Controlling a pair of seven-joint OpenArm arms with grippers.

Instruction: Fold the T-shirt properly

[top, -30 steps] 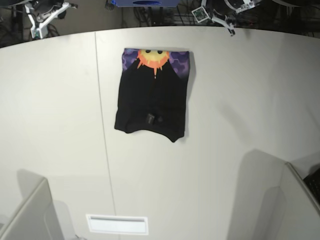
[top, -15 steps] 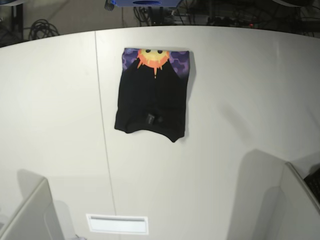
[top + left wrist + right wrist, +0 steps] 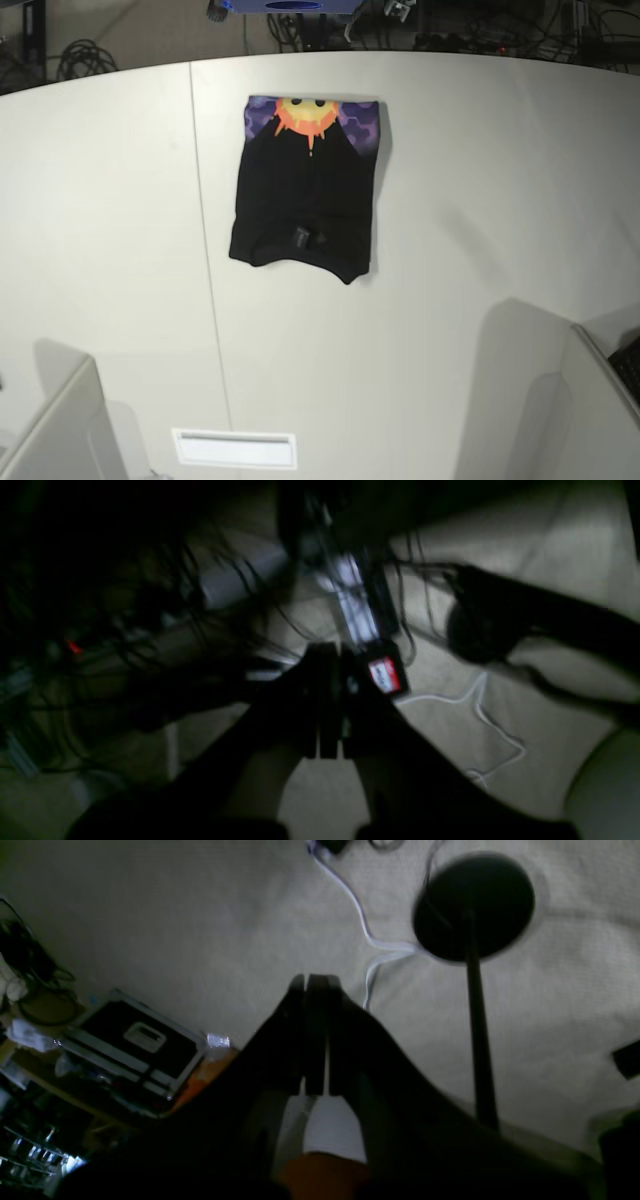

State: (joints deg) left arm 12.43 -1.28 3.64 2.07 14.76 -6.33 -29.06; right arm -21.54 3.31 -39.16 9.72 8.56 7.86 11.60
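**Folded shirt on counter**

A black T-shirt (image 3: 305, 200) lies folded near the far edge of the white counter (image 3: 480, 220), its sun print showing along the top. The left pincer (image 3: 327, 700) and right pincer (image 3: 315, 1035) are both closed, empty, over carpet.

- T-shirt (image 3: 303, 205): showing black over most of its surface, with a purple band along the far edge carrying an orange-and-yellow sun print.
- Table (image 3: 480, 200): appearing off-white, with one thin dark seam line.
- Left gripper (image 3: 327, 700): showing black.
- Right gripper (image 3: 315, 1035): showing black.
- Floor (image 3: 200, 915): appearing beige.
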